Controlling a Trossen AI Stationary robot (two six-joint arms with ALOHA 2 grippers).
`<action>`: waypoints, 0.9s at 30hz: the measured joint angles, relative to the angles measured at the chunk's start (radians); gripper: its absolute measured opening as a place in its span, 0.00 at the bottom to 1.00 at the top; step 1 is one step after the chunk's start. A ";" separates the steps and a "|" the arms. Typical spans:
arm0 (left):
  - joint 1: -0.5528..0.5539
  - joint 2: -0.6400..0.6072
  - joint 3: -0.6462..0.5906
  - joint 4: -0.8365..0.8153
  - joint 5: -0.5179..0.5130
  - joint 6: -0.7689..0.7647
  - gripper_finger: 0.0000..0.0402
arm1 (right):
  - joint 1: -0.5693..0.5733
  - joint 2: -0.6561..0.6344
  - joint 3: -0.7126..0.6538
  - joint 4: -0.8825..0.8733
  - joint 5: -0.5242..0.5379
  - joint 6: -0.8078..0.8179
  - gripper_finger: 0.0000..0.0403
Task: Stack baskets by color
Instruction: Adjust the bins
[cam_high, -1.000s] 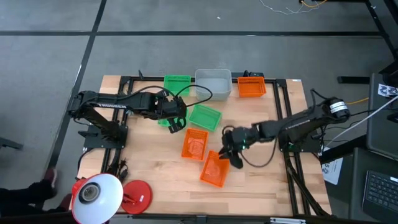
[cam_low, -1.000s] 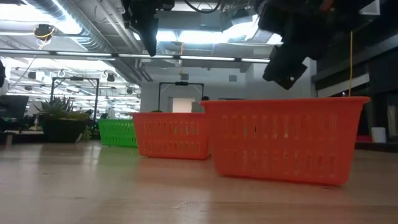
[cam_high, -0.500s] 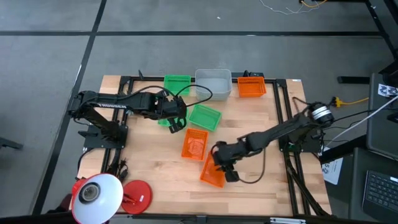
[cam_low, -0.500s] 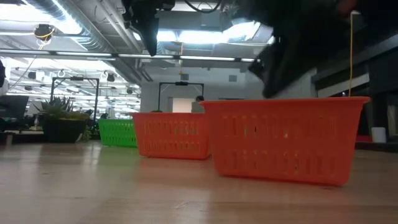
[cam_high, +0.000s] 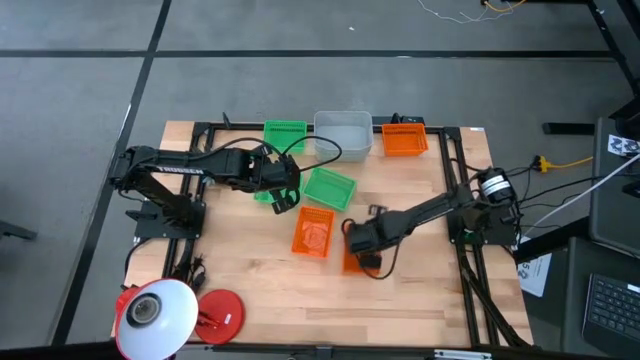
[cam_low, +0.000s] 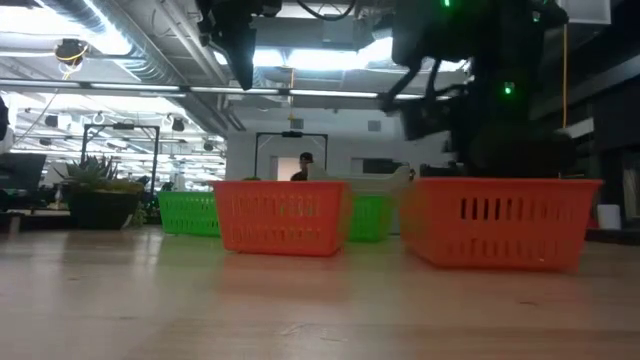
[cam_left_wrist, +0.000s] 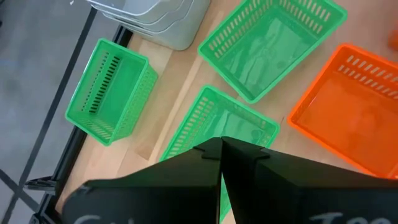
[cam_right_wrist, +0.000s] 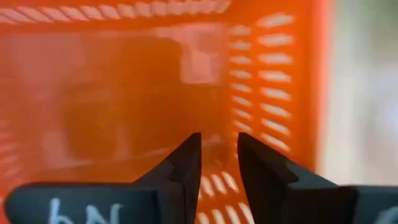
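Note:
Three orange baskets show: one at the back right (cam_high: 405, 138), one mid-table (cam_high: 313, 232), and one (cam_high: 350, 262) under my right gripper (cam_right_wrist: 217, 162). That gripper is open, points down and reaches inside this basket (cam_low: 500, 225), close to a slotted wall. Green baskets rest on their bottoms at the back (cam_high: 285, 133), in the middle (cam_high: 330, 188) and below my left gripper (cam_left_wrist: 221, 149). The left gripper is shut and hangs high above that third green basket (cam_left_wrist: 211, 124). The grey-white baskets stand stacked (cam_high: 343, 132) at the far edge. My right gripper has its fingers (cam_right_wrist: 186, 168) down inside the orange basket, beside the foot of a slotted side wall (cam_right_wrist: 261, 93). They come from above, pointing down. Whether they touch the floor or the wall, I cannot tell. The basket stands flat on the table.
A red lamp base (cam_high: 222, 312) and its white shade (cam_high: 155, 315) stand at the near left corner. Black frame rails (cam_high: 455, 180) run along the table's sides. Bare wood lies along the near edge (cam_high: 400, 300).
My right gripper has gone down, tipping from a slant to point nearly straight down into the orange basket. That basket has slid toward the far edge and turned about; it now shows smaller in the low view.

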 joint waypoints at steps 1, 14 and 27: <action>0.000 0.000 0.000 0.001 0.000 0.000 0.00 | -0.010 -0.003 0.000 -0.053 0.035 0.031 0.26; 0.000 0.000 -0.140 0.062 0.000 0.000 0.00 | -0.198 -0.004 -0.023 -0.515 0.356 0.422 0.26; -0.027 0.020 -0.159 0.112 0.310 -0.054 0.00 | -0.135 -0.125 0.075 -0.489 0.316 0.253 0.26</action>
